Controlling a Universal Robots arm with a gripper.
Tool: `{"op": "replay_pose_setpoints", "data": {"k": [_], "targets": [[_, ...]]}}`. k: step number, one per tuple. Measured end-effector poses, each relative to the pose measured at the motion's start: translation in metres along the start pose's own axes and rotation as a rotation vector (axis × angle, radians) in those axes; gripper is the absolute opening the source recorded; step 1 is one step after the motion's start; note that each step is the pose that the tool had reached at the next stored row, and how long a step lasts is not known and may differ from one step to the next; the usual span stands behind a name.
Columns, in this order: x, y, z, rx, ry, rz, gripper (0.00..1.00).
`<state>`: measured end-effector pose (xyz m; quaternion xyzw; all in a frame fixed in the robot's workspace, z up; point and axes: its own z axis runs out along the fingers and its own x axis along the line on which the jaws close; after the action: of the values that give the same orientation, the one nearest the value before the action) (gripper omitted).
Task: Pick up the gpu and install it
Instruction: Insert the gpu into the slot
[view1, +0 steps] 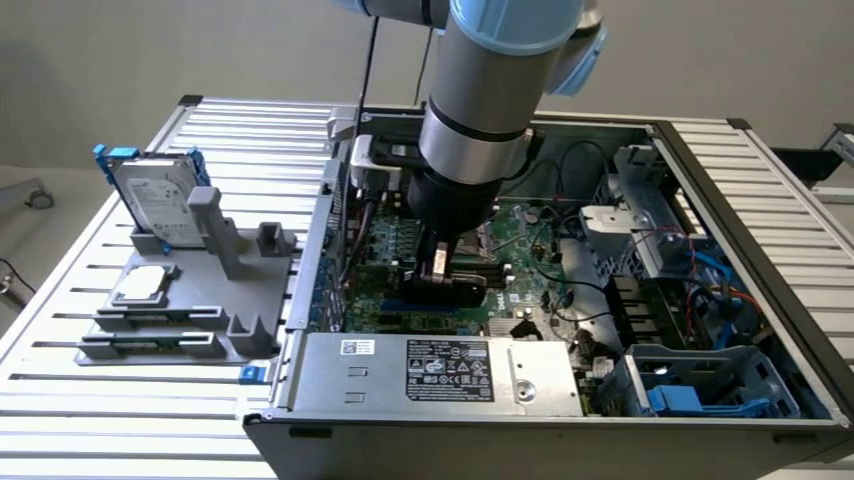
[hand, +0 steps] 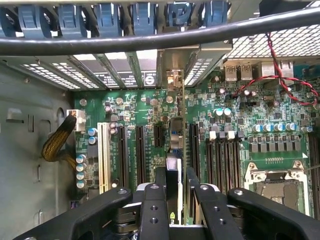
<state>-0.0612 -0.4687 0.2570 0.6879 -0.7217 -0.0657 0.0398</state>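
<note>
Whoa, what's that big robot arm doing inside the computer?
The robot arm's gripper is down inside an open computer case. It grips the gpu, a thin card held edge-on over the green motherboard, lined up with the long slots. Whether it is fully pushed in cannot be told.

hard drive (view1: 150, 200), grey rack (view1: 247, 290), power supply (view1: 441, 372)

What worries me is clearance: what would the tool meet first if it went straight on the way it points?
The tool, shut on the gpu, points down at the motherboard. The card's lower edge would probably touch first, among the black expansion slots; which slot is unclear.
</note>
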Motion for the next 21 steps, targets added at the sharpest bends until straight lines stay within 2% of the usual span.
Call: {"op": "replay_pose_setpoints", "data": {"k": [11,21], "targets": [[0.0001,-0.0004,0.0035,-0.0082,-0.0001,0.006,0.26],[0.0001,-0.0011,0.0047,-0.0255,0.0003,0.006,0.26]]}}
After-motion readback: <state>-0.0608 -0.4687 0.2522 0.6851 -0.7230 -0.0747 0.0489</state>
